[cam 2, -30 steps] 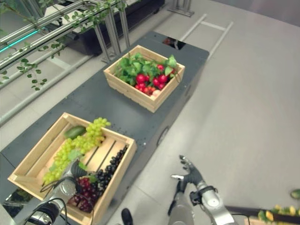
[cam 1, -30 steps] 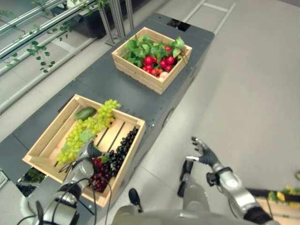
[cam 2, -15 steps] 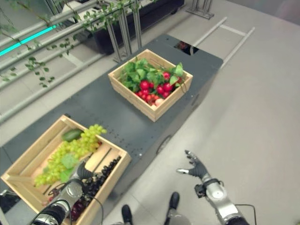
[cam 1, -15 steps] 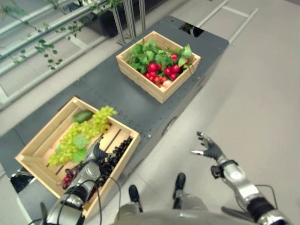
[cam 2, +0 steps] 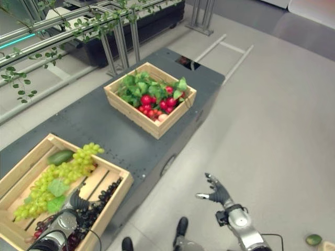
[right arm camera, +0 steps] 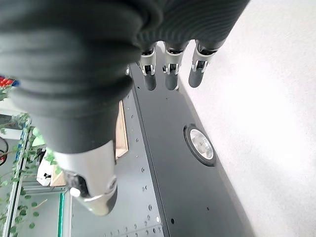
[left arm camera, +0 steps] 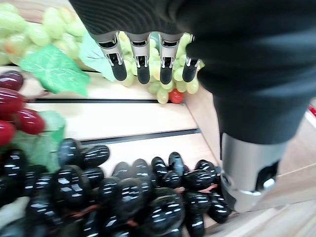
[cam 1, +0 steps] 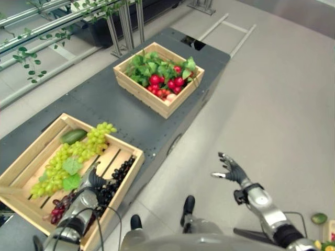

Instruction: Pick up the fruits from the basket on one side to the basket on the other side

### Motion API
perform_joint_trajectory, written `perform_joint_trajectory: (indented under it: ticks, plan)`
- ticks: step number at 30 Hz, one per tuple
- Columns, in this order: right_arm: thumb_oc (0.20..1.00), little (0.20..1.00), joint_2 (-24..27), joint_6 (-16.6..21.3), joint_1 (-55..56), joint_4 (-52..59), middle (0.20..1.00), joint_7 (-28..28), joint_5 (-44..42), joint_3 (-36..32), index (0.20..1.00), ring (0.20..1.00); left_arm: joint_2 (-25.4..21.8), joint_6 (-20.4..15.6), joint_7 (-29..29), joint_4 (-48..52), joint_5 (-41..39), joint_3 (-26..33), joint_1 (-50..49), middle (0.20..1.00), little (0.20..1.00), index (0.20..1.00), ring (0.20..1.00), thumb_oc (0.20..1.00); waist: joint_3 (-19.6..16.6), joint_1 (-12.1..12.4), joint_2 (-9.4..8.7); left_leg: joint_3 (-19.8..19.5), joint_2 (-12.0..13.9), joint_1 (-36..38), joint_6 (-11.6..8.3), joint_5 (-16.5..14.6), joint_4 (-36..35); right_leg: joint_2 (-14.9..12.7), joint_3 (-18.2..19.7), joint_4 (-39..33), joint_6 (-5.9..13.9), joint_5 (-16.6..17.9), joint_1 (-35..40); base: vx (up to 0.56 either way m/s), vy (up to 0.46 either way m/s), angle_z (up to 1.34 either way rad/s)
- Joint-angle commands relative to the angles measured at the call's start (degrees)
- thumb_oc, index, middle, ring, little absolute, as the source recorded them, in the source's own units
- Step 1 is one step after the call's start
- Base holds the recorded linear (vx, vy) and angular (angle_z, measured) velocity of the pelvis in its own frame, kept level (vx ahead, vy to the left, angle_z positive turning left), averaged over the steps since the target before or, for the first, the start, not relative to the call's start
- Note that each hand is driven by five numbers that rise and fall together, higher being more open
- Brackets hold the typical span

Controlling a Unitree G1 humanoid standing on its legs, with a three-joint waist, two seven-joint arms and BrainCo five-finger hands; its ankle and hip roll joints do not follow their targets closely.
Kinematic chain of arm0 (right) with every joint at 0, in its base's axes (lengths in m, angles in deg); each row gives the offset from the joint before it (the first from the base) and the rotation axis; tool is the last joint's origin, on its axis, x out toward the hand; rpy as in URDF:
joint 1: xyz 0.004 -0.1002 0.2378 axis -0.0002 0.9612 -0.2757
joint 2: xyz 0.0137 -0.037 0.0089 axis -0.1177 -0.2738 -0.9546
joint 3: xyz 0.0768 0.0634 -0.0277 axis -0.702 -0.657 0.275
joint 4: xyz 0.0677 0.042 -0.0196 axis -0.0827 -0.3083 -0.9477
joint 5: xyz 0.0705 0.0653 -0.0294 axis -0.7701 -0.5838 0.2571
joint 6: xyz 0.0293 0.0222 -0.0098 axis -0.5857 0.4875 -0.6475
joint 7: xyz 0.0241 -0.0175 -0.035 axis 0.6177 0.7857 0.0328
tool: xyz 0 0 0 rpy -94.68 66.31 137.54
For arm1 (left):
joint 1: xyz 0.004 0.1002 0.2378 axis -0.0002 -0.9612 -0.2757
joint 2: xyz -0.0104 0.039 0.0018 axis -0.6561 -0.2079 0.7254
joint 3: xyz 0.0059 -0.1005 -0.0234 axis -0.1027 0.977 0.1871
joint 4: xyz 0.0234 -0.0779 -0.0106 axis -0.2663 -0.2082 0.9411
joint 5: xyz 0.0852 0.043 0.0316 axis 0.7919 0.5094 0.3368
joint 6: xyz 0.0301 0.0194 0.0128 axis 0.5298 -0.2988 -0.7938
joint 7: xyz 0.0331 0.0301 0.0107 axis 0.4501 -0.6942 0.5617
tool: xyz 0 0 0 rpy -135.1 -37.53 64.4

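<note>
While the left hand hovers with straight fingers over the near crate, the black grapes lie just at its 3 o'clock (long axis running 1 to 7 o'clock), far nearer than the open, empty right hand.

You see the right hand from very close, with its dark ribbed cover across the top of the frame. Its silver, dark-tipped fingers hang straight down in a row at upper center and hold nothing. The silver thumb sits at lower left. Past the fingers, a dark grey table with a round silver disc runs to the bottom. Pale floor covers the right side. A wooden edge shows just right of the thumb.
</note>
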Motion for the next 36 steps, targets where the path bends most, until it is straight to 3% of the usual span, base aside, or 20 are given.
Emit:
perform_joint_trajectory:
  ticks: [1,5,11,14,19,28,32,36]
  plan:
    - [1.000,1.000,-0.9,1.2,-1.6,0.6,1.000,-0.3,1.2,-0.4,1.000,1.000,-2.3,-0.4,-1.2,-2.0,-0.1,0.9,2.5,1.000,1.000,1.000,1.000,1.000,-2.8,0.5,0.80,-0.4,-4.3,-7.0,2.90,1.9,1.2,-0.2,-1.7,0.2,6.89,-8.0,4.7,0.02,0.096,-0.19]
    - [1.000,1.000,-0.7,0.8,-1.0,1.3,1.000,-1.1,1.3,0.0,1.000,1.000,-4.0,0.3,-0.7,-4.5,-0.5,1.9,3.5,1.000,1.000,1.000,1.000,1.000,-3.6,-0.1,0.82,-0.4,-5.0,-6.7,3.48,1.4,1.4,-0.5,-1.3,0.4,6.88,-8.0,4.7,0.03,0.122,-0.10]
    - [1.000,1.000,0.0,-0.3,0.5,3.2,1.000,-2.4,1.3,-1.1,1.000,1.000,-9.3,1.8,1.4,-8.0,-1.7,6.8,3.9,1.000,1.000,1.000,1.000,1.000,-3.5,-0.8,-0.54,1.1,-5.4,-6.1,4.31,-0.2,2.1,-0.7,-1.2,1.4,7.11,-7.9,4.5,0.04,0.082,-0.15]
    - [1.000,1.000,-0.2,-0.4,1.0,3.1,1.000,-2.5,0.9,-1.7,1.000,1.000,-12.5,2.1,1.8,-7.2,-1.4,8.8,3.5,1.000,1.000,1.000,1.000,1.000,-2.8,-0.9,-2.50,2.2,-5.3,-6.5,4.68,-1.5,4.0,-0.5,-0.9,2.1,7.20,-7.8,3.7,0.03,0.029,-0.20]
    - [1.000,1.000,-0.5,-0.3,1.8,3.5,1.000,-3.2,0.8,-1.5,1.000,1.000,-14.3,2.1,1.7,-6.0,-0.4,9.1,3.9,1.000,1.000,1.000,1.000,1.000,-2.4,-0.7,-4.30,2.1,-5.5,-6.9,4.82,-2.4,4.8,-0.3,-1.1,2.1,7.21,-7.7,3.5,0.04,0.021,-0.08]
    - [1.000,1.000,0.3,0.4,-0.4,7.1,1.000,-2.3,-1.1,-0.6,1.000,1.000,-13.8,1.8,0.5,-5.2,-1.5,6.3,8.4,1.000,1.000,1.000,1.000,1.000,2.3,-1.1,-5.17,0.6,-5.3,-12.6,4.80,-2.4,7.7,-0.2,-2.0,2.8,6.35,-7.7,-0.4,-0.07,0.011,0.03]
    - [1.000,1.000,0.8,1.0,-2.3,8.7,1.000,-0.9,-2.2,-1.1,1.000,1.000,-12.8,1.4,-0.9,-4.8,-2.8,4.0,12.6,1.000,1.000,1.000,1.000,1.000,5.4,-1.6,-5.27,0.1,-5.4,-16.1,4.91,-2.2,9.1,-0.6,-2.6,2.7,6.56,-6.5,-2.8,-0.04,0.029,0.10]
    - [1.000,1.000,1.5,1.3,-2.1,9.2,1.000,-0.6,-1.7,-1.8,1.000,1.000,-12.3,1.3,-1.1,-4.4,-2.7,3.4,12.9,1.000,1.000,1.000,1.000,1.000,6.1,-2.2,-4.69,0.6,-5.6,-17.9,5.05,-2.9,10.3,-1.2,-2.6,1.9,7.22,-5.4,-3.9,0.01,0.065,-0.09]
